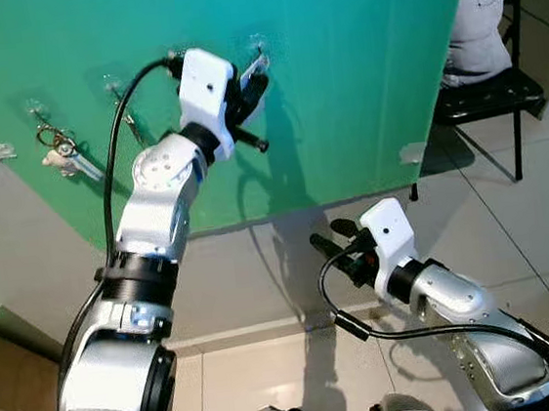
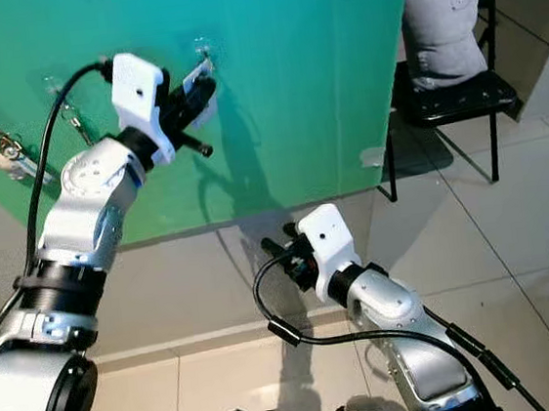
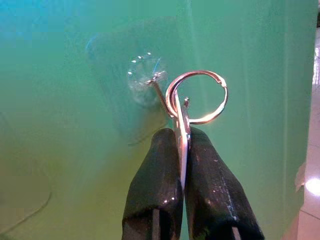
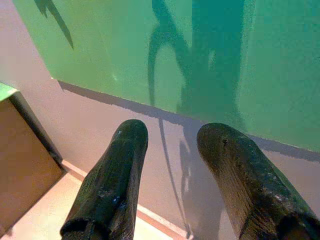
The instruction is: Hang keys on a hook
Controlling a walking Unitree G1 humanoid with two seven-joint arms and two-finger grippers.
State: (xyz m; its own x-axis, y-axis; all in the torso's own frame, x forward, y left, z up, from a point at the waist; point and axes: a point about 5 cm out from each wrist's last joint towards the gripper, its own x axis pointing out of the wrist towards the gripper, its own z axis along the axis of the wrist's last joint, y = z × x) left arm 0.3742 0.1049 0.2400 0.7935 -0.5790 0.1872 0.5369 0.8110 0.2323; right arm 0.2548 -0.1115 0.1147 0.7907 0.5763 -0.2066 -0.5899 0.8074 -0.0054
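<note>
Silver key (image 3: 181, 131) in left gripper (image 3: 182, 150), at hook (image 3: 161, 95).

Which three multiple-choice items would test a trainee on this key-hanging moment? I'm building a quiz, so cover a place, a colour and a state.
1. Where is the key ring?
A. on the floor
B. at the clear hook on the board
C. on the chair

2. What colour is the board?
A. green
B. red
C. white

3. How stands the right gripper?
A. shut on a key
B. shut on a cable
C. open, holding nothing

Answers:
1 B: the left wrist view shows the ring right against the hook's wire, though whether it is threaded on is unclear.
2 A: the board is green in both eye views.
3 C: the right wrist view shows its fingers spread with only wall and floor between them, while the left gripper pinches the key.
</note>
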